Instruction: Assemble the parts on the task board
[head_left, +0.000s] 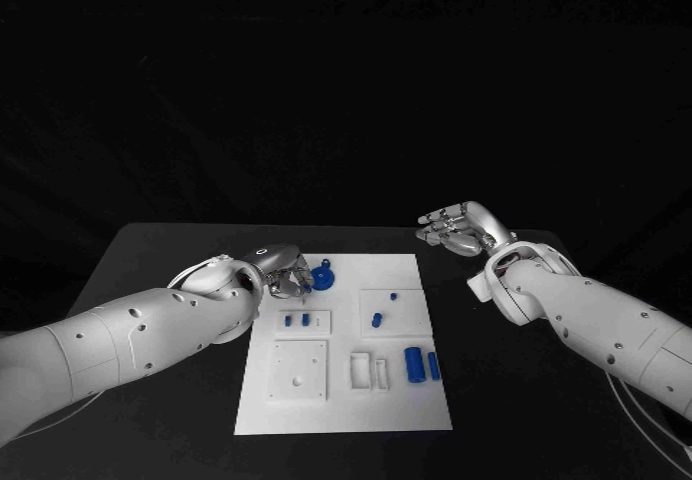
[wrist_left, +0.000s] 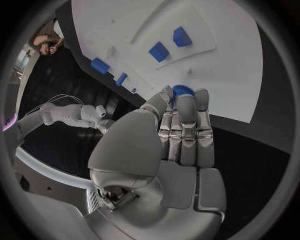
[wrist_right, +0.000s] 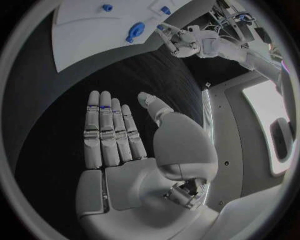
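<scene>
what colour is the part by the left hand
Blue part, clearest in the head view.

We see left hand (head_left: 289, 279) fingers together, pinching at the tips; right hand (head_left: 462, 228) part open, holding nothing (fingers bent toward the thumb).

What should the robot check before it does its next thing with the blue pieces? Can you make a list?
1. Left hand at the round blue part near the far edge of the white task board: ok.
2. Firm hold on that part: cannot tell; the fingers hide part of it.
3. Right hand off the board, over the black table: ok.
4. Right hand holding nothing, fingers apart: ok.
5. Two small blue pegs standing in their raised block: ok.
6. Blue cylinders lying near the board's right edge: ok.
</scene>
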